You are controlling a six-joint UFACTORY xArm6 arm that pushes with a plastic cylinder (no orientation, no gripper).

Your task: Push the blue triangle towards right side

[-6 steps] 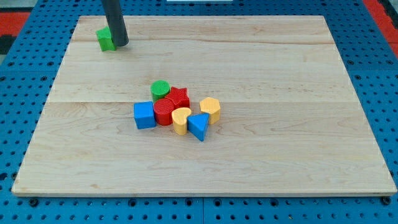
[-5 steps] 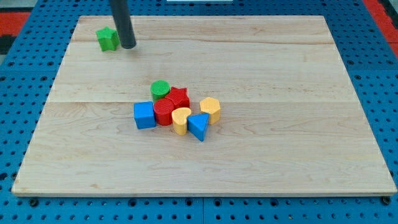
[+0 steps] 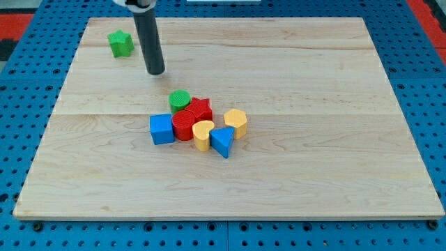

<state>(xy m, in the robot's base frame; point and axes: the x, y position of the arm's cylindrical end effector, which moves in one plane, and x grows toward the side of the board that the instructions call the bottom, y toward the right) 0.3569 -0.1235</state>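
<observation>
Blue triangle sat at lower right of central cluster on board, touching yellow heart on its left, just beside yellow hexagon above right. Rest of cluster: red cylinder, red star, green cylinder, blue cube. Green star alone, near top left corner. No jaws on this rig, only plain rod; my tip rested on board, up and left of cluster, well apart from triangle, near green cylinder but not touching. Judged triangle small, light, rigid, likely sliding easily on smooth wood. No gripping possible; best contact judged on its left face, low and centred, since off-centre push on wedge shape likely to spin it. Left face crowded by heart, so little room to get in; open board to right
</observation>
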